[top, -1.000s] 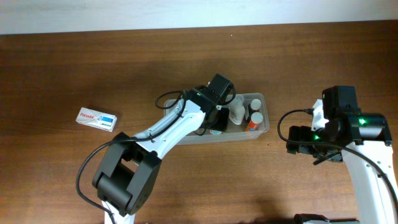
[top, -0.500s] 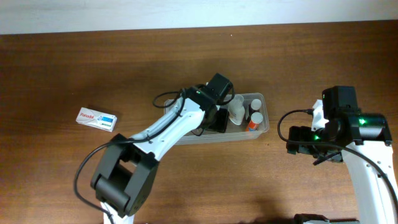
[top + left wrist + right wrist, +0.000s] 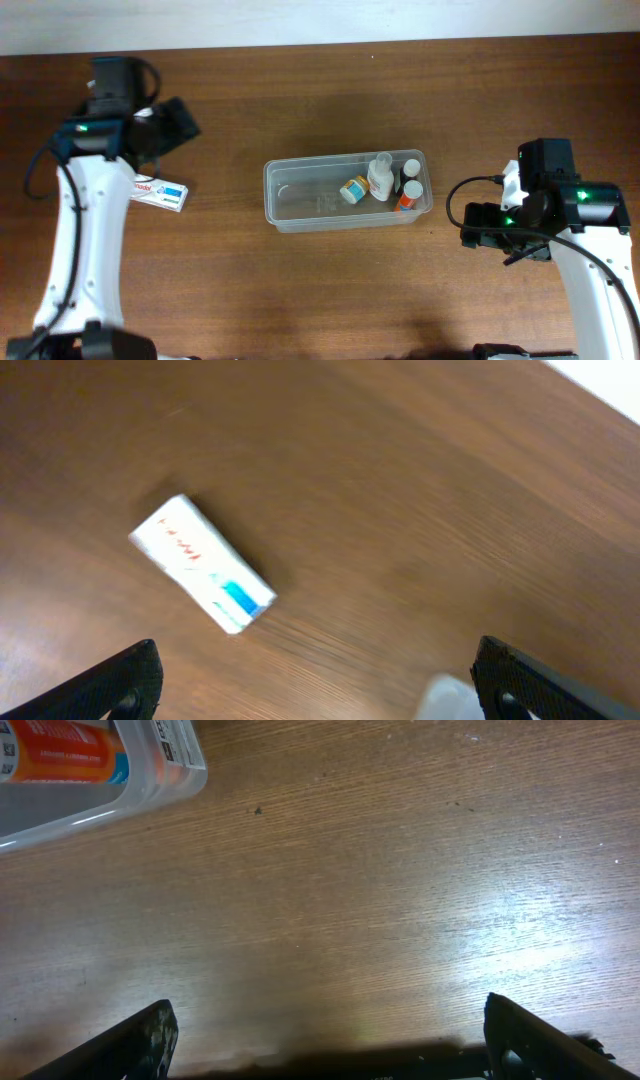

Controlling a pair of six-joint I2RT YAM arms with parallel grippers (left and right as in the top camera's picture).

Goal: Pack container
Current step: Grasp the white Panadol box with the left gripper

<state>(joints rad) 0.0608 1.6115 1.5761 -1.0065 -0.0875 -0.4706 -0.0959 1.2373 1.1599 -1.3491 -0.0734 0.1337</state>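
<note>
Over on the far left now, the left gripper (image 3: 320,685) has swung away from the container (image 3: 270,192), which sits centre with bottles (image 3: 381,180) inside, and hangs wide-open and empty over the white box (image 3: 203,578), probably next to go in; right gripper (image 3: 325,1042) is parked, also gaping.

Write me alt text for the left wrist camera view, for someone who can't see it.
A small white box with red lettering and a blue patch lies flat and askew on a brown wooden table. The left gripper is open and empty, with its two dark fingertips in the bottom corners and the box ahead of them.
</note>
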